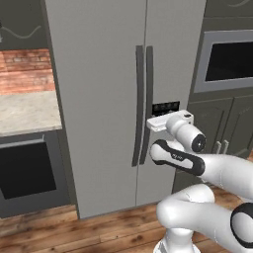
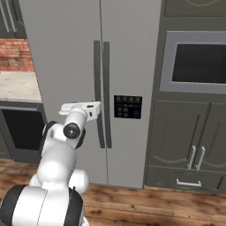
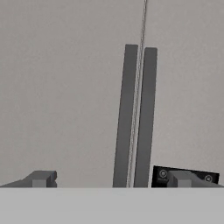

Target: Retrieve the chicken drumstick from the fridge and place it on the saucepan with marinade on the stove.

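Fridge (image 1: 99, 99) doors are both shut, two dark vertical handles (image 1: 143, 106) running side by side down the seam. It fills the middle of both base views, tall and light grey, standing on a wooden floor (image 1: 99, 227).

And there's the arm, stretched out toward it! The gripper (image 3: 111, 179) is right up at the handles, level with their lower half. From the hand camera, the two dark fingertips (image 3: 41, 178) sit far apart at the bottom of the picture, one well to each side of the pair of handles. So the jaws are spread wide and there's nothing between them, nothing held. Whether a finger touches the door or a handle, I can't tell from these angles.

Just right of the handles, a small black control panel (image 2: 128, 107) is set into the right door. The white hand (image 2: 81, 108) in the right base view sits just left of the handles, close against the left door.

Off to the right, a dark wall oven (image 2: 196, 62) with a grey frame sits above dark cabinet doors (image 2: 181, 132). Off to the left, a pale stone counter (image 1: 27, 111) under a brick wall (image 1: 24, 71), with another dark oven window (image 1: 27, 175) beneath it.

As for the chicken drumstick, the closed doors hide whatever is in that fridge.
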